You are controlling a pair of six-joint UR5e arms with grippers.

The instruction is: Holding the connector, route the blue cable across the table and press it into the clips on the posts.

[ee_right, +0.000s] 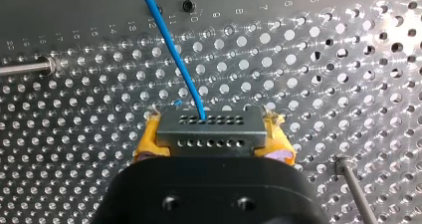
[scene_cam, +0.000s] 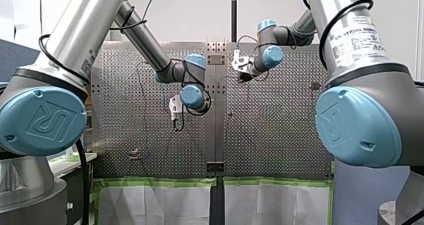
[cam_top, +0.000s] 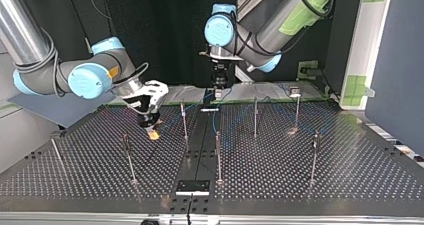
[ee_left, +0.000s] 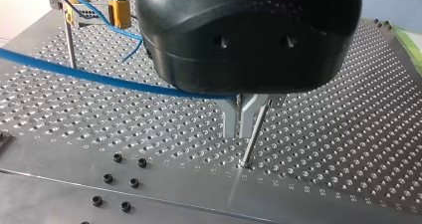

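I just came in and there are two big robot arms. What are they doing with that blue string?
My right arm's yellow-padded pincer grips a dark grey rectangular connector; a thin blue cable runs from it across the perforated metal table. My left arm's black pincer hangs low beside a thin metal post, the cable passing close by it. I cannot tell whether the cable is fastened to any post yet.

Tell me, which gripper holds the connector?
My right gripper, with yellow pads, clamps the connector; my left gripper pinches only the blue cable.
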